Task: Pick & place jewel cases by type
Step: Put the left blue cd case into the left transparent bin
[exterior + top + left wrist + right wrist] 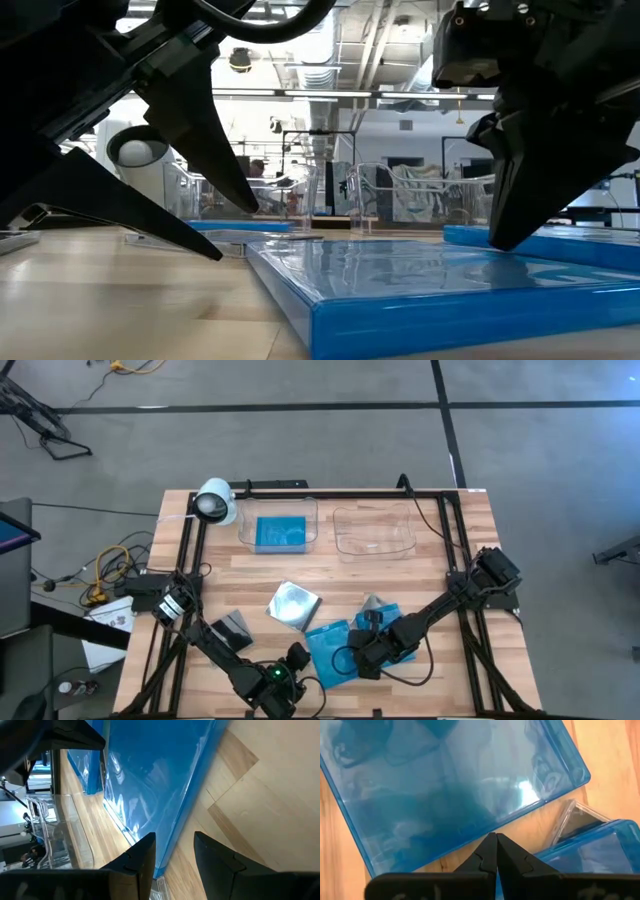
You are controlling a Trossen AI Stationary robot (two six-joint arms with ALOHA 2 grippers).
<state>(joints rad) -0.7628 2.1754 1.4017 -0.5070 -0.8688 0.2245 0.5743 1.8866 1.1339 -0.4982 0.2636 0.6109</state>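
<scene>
A bright blue jewel case (330,650) lies flat on the wooden table near its front edge. My left gripper (172,857) is open at this case's left edge, one finger over its top and the other over the bare wood beside it. My right gripper (496,840) is shut, its tips at the same case's right edge. A second blue case (592,847) lies just to the right, partly over a clear case (575,820). A silvery case (294,605) and a dark grey case (232,628) lie farther left. One blue case (280,532) sits in the far left tray. My left gripper straddles the blue case's edge (162,862) near a corner, slanting down from the table's left. I cannot tell whether either finger touches it. My right gripper sets its shut fingertips (490,845) against the case's right edge (485,827), slanting down from the right. The case lies flat on the table.
Two clear rounded trays stand at the far side, the left one (248,520) holding a blue case and the right one (375,532) with nothing showing in it. A white cylindrical camera (213,503) stands at the far left corner. Bare wood lies between the trays and the cases.
</scene>
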